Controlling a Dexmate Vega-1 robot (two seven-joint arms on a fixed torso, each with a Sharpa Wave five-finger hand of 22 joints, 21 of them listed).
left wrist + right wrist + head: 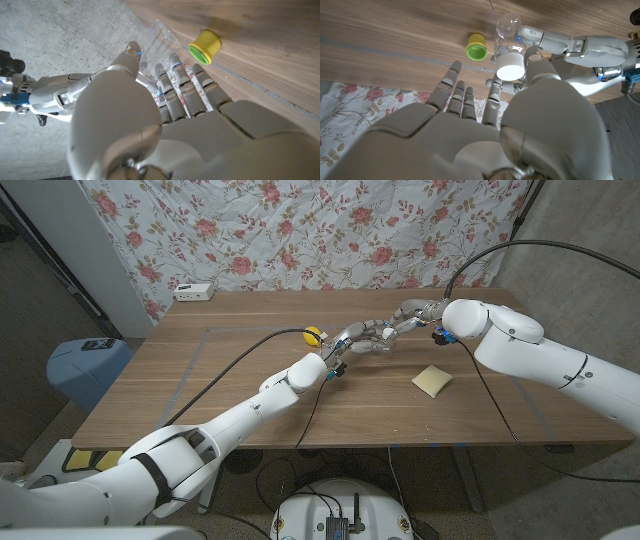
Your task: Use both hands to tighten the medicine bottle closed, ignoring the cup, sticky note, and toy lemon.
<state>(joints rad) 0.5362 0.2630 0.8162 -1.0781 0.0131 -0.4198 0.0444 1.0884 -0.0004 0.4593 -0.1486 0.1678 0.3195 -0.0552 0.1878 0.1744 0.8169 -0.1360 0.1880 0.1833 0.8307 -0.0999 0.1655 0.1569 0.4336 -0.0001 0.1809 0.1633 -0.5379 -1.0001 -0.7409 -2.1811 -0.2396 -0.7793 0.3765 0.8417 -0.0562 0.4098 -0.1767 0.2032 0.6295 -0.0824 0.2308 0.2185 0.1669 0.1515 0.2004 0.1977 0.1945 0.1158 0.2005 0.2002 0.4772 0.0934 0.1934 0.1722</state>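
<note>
From my seat at the controls, nearest me at about five o'clock of the hands lies the sticky note point(432, 381), which I leave alone. Mid-table, my left hand point(352, 340) wraps its fingers around the body of the medicine bottle point(507, 30), a clear, light, thin-walled plastic thing I judge slippery and easy to crush. I would hold the body low and firmly, and turn by the white cap point(510, 66). My right hand point(408, 317) reaches in from two o'clock, its fingers spread. I cannot tell whether they touch the cap. Just beyond, at ten o'clock, sits the cup. In the head view the bottle is mostly hidden between the hands.
</note>
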